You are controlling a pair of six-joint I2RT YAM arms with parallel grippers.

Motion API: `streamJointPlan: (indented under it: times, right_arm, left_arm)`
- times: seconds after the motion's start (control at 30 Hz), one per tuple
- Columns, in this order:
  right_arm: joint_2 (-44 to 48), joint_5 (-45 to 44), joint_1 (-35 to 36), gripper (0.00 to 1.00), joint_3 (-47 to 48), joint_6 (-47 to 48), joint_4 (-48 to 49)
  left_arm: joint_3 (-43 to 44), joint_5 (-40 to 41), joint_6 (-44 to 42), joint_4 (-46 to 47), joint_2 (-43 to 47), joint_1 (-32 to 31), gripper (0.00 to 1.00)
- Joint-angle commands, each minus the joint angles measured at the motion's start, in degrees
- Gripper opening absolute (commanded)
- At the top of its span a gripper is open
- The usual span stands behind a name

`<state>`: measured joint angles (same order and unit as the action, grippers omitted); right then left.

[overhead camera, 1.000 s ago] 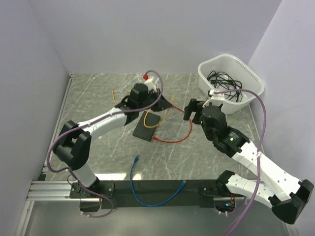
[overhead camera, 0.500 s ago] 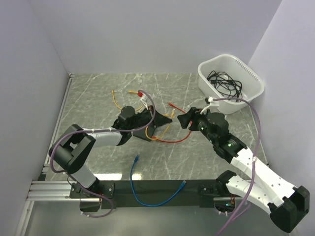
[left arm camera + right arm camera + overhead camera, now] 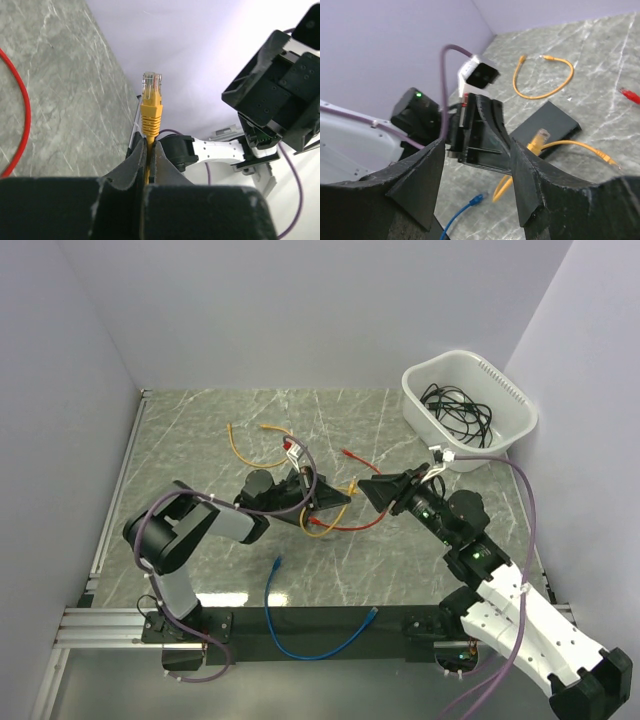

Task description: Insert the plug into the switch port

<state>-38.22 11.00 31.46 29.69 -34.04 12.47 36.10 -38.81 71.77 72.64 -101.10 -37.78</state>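
My left gripper (image 3: 148, 145) is shut on a yellow cable just behind its clear-tipped plug (image 3: 151, 95), which sticks out past the fingertips. From above, the left gripper (image 3: 338, 496) lies low over the table with the plug (image 3: 352, 486) pointing to the back. My right gripper (image 3: 370, 488) faces it tip to tip, a short way off. In the right wrist view the right gripper (image 3: 475, 192) is open with nothing between its fingers. Beyond them are the left gripper, the plug (image 3: 538, 137) and the switch (image 3: 549, 121), a flat black box lying on the table.
A white tub (image 3: 420, 412) of black cables stands at the back right. A red cable (image 3: 350, 526) loops on the table under the grippers. A short yellow cable (image 3: 248, 450) lies at the back left. A blue cable (image 3: 290, 640) hangs over the near edge.
My left gripper has swung toward the near side, carrying the yellow plug over the switch. My right gripper has moved left to face it, and its jaws have narrowed.
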Motion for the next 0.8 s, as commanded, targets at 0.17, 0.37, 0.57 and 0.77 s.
streamJointPlan:
  times: [0.17, 0.37, 0.57, 0.77]
  right_arm:
    - [1.7, -0.4, -0.5, 0.58, 1.8, 0.8, -1.0]
    - [0.9, -4.4, -0.6, 0.49, 6.3, 2.0, -12.0]
    - [3.2, 1.3, -0.5, 0.49, 3.5, -0.8, -8.9]
    - [3.8, 3.5, -0.4, 0.49, 2.9, -1.6, -6.3]
  left_arm:
    - [-0.8, 1.1, -4.9, 12.4, 5.7, -1.9, 0.01]
    - [5.0, 30.4, -33.4, -35.6, 24.6, -12.4, 0.0]
    - [5.5, 44.7, -34.7, -47.2, 28.4, -16.4, 0.0]
    - [8.8, 48.9, -36.3, -50.1, 26.0, -20.0, 0.0]
